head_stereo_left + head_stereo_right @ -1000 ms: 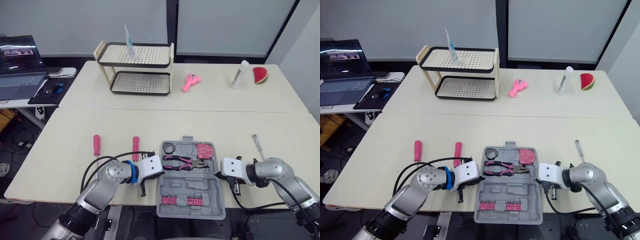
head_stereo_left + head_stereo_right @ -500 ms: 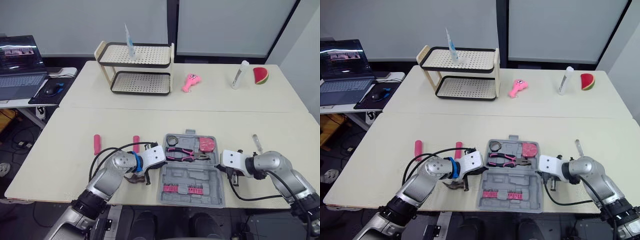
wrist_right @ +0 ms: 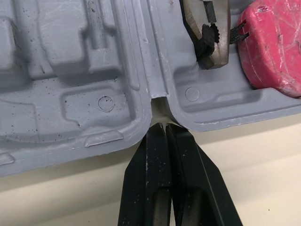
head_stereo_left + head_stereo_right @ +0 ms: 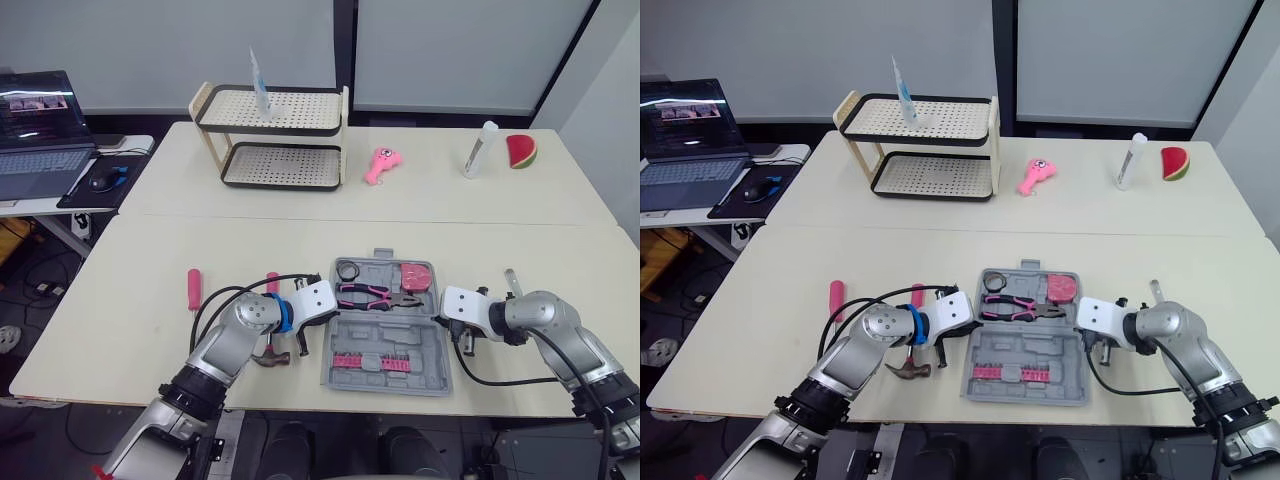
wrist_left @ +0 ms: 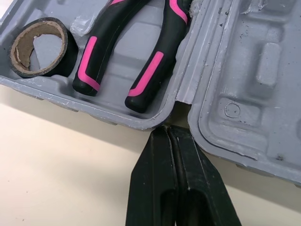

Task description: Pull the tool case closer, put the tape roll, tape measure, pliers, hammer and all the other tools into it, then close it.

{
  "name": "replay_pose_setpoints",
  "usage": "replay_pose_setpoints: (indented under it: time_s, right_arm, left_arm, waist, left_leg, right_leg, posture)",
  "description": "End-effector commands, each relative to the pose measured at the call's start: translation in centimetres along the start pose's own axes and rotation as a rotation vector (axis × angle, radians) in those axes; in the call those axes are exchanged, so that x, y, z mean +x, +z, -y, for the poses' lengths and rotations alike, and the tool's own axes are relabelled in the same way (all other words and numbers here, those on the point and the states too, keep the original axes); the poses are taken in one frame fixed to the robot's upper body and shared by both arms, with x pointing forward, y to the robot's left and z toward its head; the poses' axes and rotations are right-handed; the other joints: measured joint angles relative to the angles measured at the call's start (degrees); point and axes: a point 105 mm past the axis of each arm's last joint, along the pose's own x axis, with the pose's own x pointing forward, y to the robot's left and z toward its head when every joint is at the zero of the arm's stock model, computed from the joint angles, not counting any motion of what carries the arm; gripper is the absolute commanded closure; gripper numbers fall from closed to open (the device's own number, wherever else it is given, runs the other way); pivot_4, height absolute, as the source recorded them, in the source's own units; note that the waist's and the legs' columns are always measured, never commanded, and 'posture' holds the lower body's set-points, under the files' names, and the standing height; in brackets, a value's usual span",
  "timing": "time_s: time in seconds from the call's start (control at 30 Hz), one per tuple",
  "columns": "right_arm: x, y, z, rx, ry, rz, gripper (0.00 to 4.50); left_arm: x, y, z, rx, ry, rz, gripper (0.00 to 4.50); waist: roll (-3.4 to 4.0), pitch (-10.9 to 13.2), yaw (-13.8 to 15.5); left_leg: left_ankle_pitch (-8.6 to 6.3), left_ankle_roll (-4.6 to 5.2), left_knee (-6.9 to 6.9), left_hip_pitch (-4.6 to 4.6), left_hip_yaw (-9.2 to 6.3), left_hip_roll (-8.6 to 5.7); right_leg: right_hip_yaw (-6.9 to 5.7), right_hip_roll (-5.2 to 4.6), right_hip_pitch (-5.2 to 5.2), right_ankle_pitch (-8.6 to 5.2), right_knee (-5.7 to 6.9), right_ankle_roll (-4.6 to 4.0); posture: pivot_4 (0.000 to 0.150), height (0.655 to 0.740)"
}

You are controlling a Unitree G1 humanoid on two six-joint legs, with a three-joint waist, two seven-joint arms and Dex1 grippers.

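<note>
Loose tools left of case: outer pink handle (image 4: 193,289), inner pink handle (image 4: 271,282), one hammer (image 4: 268,358).
Left gripper (image 5: 170,136): fingers pressed together, empty, tip at left hinge notch.
Tool case (image 4: 395,336): one, open, centre of table (image 4: 150,330), near front edge. Judged rigid, light, slides readily; push at hinge notches.
Inside: one tape roll (image 4: 347,271), one pliers (image 4: 375,294), one tape measure (image 4: 417,276).
Right gripper (image 3: 164,129): fingers together, empty, at right notch.
One grey tool (image 4: 512,282) lies right of case.

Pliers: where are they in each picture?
Left eye view: pliers lie in the far half of the open tool case.
Right eye view: same place in the case.
Left wrist view: their pink-and-black handles lie beside the tape roll.
Right wrist view: their metal nose lies beside the tape measure.
Shared landmark: the grey case.
</note>
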Motion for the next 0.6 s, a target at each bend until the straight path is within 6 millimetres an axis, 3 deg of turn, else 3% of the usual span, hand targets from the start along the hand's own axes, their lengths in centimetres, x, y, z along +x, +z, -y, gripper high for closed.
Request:
replay_pose_setpoints:
  time_s: [0.03,0.37,0.6]
  right_arm:
    - [0.6,2.5,-0.2,-0.056,0.011,0.083,4.50]
    - [0.4,2.3,0.1,-0.067,0.002,0.068,4.50]
    - [-0.7,0.9,1.1,-0.050,-0.032,0.021,4.50]
  left_arm:
    - [0.9,2.0,1.0,0.047,-0.035,0.068,4.48]
    - [0.6,1.6,1.1,0.048,-0.037,0.059,4.48]
    - [-0.3,1.4,0.4,0.032,-0.014,0.050,4.48]
  waist:
    - [0.00,0.0,0.0]
    - [0.00,0.0,-0.1]
    - [0.00,0.0,-0.1]
  left_leg:
    - [0.00,0.00,0.00,0.00,0.00,0.00]
    - [0.00,0.00,0.00,0.00,0.00,0.00]
    - [0.00,0.00,0.00,-0.06,0.01,0.01]
  right_leg:
    - [0.00,0.00,0.00,0.00,0.00,0.00]
    - [0.00,0.00,-0.01,0.00,0.00,0.00]
    - [0.01,0.01,-0.08,0.00,0.00,0.00]
  posture:
    - [0.150,0.7290]
    - [0.150,0.7290]
    - [0.150,0.7290]
